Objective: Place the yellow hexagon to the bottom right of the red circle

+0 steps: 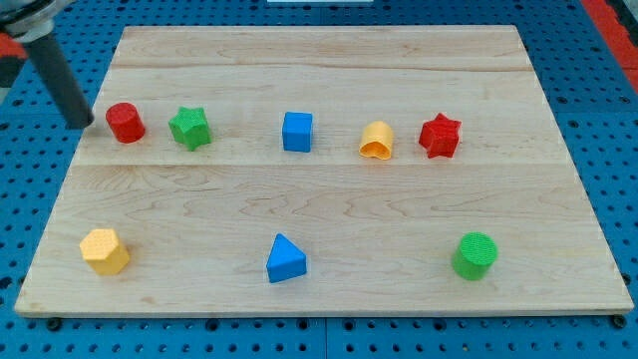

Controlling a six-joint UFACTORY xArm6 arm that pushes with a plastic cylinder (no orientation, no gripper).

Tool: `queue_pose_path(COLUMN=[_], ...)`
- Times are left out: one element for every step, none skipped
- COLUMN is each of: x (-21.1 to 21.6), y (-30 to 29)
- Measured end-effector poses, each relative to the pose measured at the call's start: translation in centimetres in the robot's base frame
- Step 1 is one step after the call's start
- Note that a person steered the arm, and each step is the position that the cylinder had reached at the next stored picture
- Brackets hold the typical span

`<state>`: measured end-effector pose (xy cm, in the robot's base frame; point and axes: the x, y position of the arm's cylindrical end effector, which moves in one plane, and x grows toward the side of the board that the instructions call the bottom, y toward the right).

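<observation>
No claw is fitted, so no open or closed state applies; the arm ends in a dark rod. My tip (84, 125) stands at the board's left edge, just to the view's left of the red circle (126, 122), apparently not touching it.

Camera view, obscured items: the rod's upper part is cut off at the view's top left corner, so the arm itself is hidden. The rod leans, its top toward the view's upper left.

The yellow hexagon (105, 250) lies near the view's bottom left, well below the red circle and slightly to its left.

Upper row, rightward from the circle: green star (189, 128), blue cube (297, 132), a yellow block (377, 141) of uncertain shape, red star (440, 136).

Lower row: blue triangle (286, 259), green cylinder (476, 255).

All rest on the wooden board (319, 199).
</observation>
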<state>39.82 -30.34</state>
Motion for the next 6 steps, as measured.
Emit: queue_pose_path(x=[0.7, 4.6, 10.8, 11.8, 12.0, 15.8], y=[-0.1, -0.1, -0.1, -0.1, -0.2, 0.0])
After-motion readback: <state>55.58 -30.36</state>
